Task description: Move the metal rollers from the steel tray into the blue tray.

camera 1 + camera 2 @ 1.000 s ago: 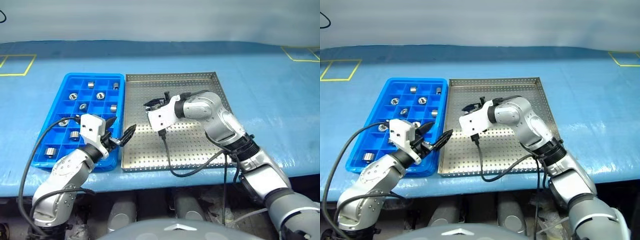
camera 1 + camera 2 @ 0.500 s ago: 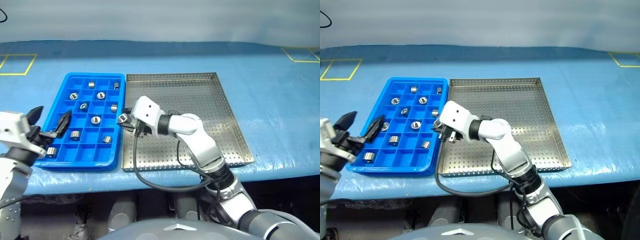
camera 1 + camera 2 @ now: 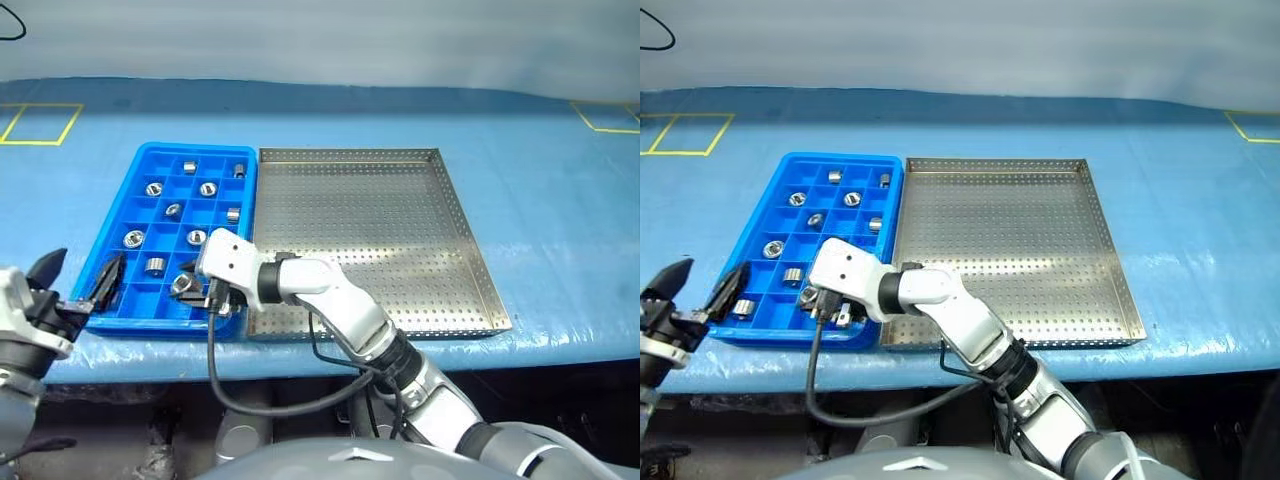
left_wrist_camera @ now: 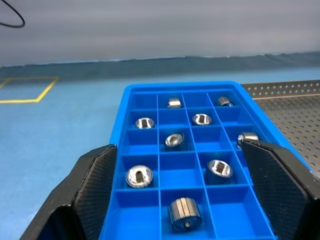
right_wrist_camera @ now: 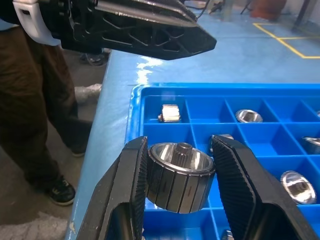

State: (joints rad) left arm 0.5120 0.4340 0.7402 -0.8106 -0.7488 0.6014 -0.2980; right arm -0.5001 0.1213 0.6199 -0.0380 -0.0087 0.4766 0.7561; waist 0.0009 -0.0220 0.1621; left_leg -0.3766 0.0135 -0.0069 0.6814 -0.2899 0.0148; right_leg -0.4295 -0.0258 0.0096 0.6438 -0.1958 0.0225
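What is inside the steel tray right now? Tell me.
The steel tray shows a bare perforated floor, with no metal rollers on it. Its near-left corner is covered by the right arm, so that patch cannot be checked.

blue table cover (image 3: pixel 560 210), yellow floor markings (image 3: pixel 40 123)

The blue tray (image 3: pixel 150 160), a bright plastic grid of square compartments, lay just left of the steel tray (image 3: pixel 400 240), whose perforated floor was bare. The metal rollers (image 3: pixel 174 210), shiny short cylinders, sat singly in compartments; one roller (image 5: pixel 179 176) hung above the blue tray.
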